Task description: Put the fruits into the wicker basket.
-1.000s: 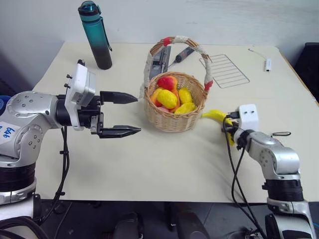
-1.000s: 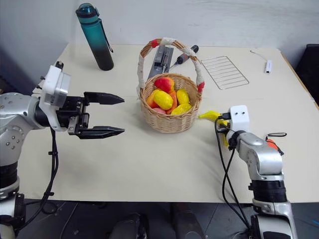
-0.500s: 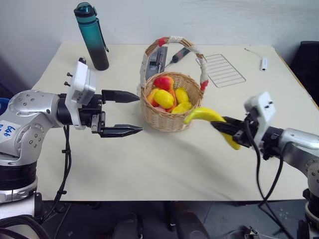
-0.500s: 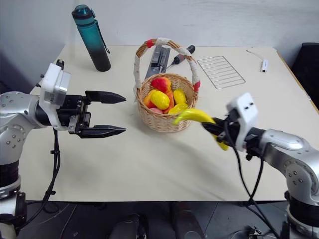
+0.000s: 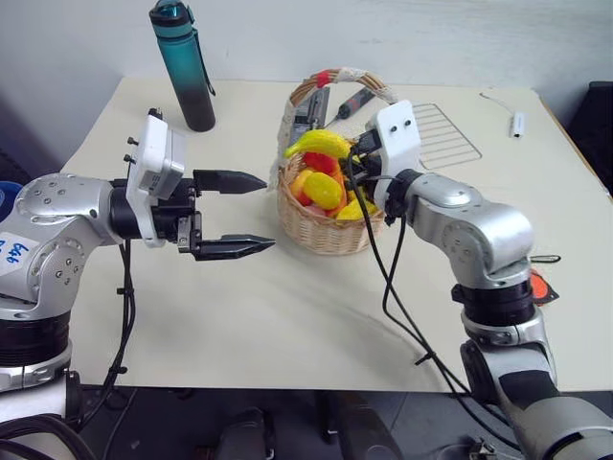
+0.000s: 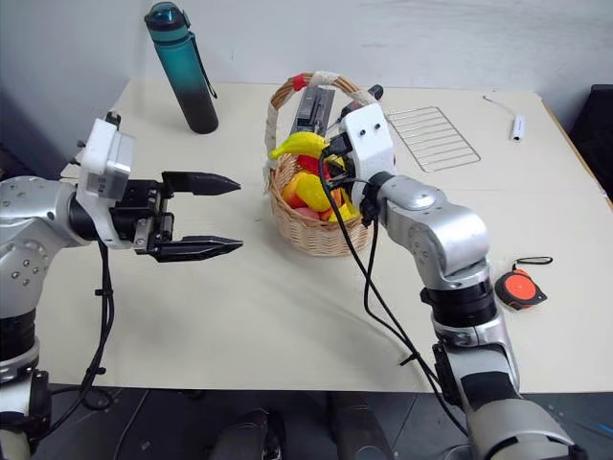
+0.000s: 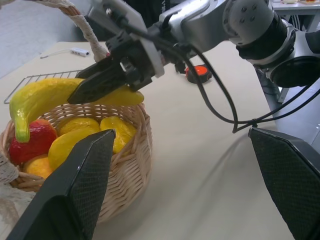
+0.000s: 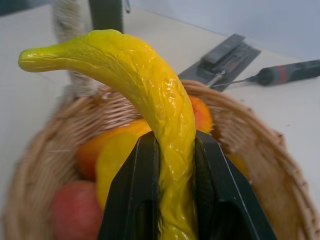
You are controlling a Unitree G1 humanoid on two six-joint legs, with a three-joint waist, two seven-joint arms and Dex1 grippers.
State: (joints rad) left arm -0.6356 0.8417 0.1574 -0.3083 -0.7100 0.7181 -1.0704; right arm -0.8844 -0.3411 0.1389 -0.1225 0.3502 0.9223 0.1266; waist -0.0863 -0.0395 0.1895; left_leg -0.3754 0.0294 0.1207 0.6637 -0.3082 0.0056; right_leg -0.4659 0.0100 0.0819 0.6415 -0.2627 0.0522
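The banana (image 8: 150, 95) is clamped between the right fingers (image 8: 135, 200), held just over the basket (image 5: 330, 230); left fingers (image 5: 230, 182) are spread wide apart, nothing between them.

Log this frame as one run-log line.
right gripper: shut on banana | banana: over wicker basket, unreleased | left gripper: open, empty, beside basket
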